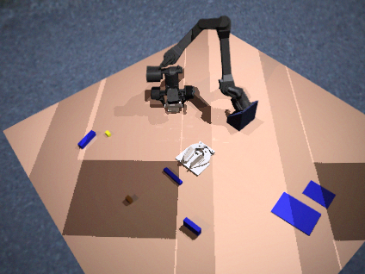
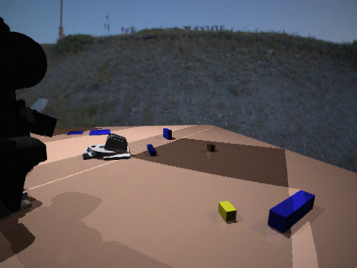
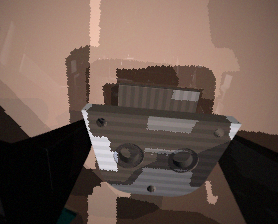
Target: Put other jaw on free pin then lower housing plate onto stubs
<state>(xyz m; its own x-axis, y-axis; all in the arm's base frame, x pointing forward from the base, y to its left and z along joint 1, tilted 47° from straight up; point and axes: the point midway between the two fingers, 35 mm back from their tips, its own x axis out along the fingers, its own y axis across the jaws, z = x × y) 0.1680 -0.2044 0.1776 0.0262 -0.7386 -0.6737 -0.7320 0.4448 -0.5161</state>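
The grey housing plate (image 3: 155, 145) (image 1: 172, 106) lies flat on the table, with two round bosses and small corner holes showing in the wrist view. My gripper (image 3: 154, 129) (image 1: 174, 106) is low over it and open, with one dark finger on each side of the plate and close to its edges. The white base with the jaws (image 1: 195, 157) (image 2: 106, 150) sits near the table's middle, well away from my gripper. A dark jaw part (image 2: 115, 142) shows on top of it. I cannot tell how the teeth sit.
Blue bricks lie at the left (image 1: 86, 139), in the middle (image 1: 172, 176) and at the front (image 1: 192, 226). A yellow cube (image 1: 108, 133) (image 2: 227, 211) and a brown cube (image 1: 129, 199) lie nearby. Two flat blue panels (image 1: 295, 213) (image 1: 318, 194) lie at the right. The arm's blue mount (image 1: 243, 115) stands behind.
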